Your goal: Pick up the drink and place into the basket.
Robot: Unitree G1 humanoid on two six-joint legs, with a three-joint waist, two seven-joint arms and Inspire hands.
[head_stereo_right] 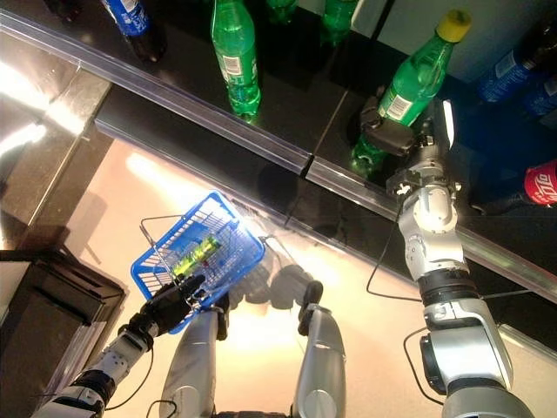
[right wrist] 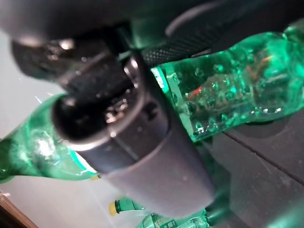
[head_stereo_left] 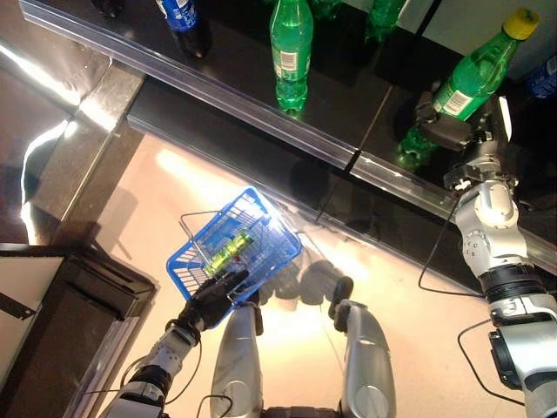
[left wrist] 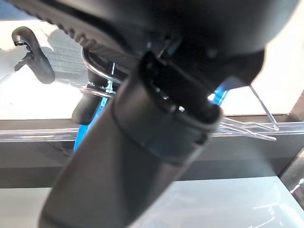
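Note:
My right hand (head_stereo_left: 452, 131) is closing on a green bottle with a yellow cap (head_stereo_left: 477, 74), which stands tilted on the dark shelf (head_stereo_left: 261, 78) at the right. The right wrist view shows the thumb (right wrist: 142, 142) across the green bottle (right wrist: 237, 95). My left hand (head_stereo_left: 209, 300) is shut on the wire handles of the blue basket (head_stereo_left: 261, 261), held low at the left above the floor. A green bottle (head_stereo_left: 228, 249) lies inside the basket. The left wrist view shows the thumb (left wrist: 142, 156) over the wire handles (left wrist: 97, 71).
Another green bottle (head_stereo_left: 291, 48) and a blue-labelled dark bottle (head_stereo_left: 184, 22) stand further left on the shelf. A red-labelled drink (head_stereo_right: 540, 185) lies at the far right. A clear rail (head_stereo_left: 218, 96) runs along the shelf's front edge. A dark cabinet (head_stereo_left: 61, 322) stands at lower left.

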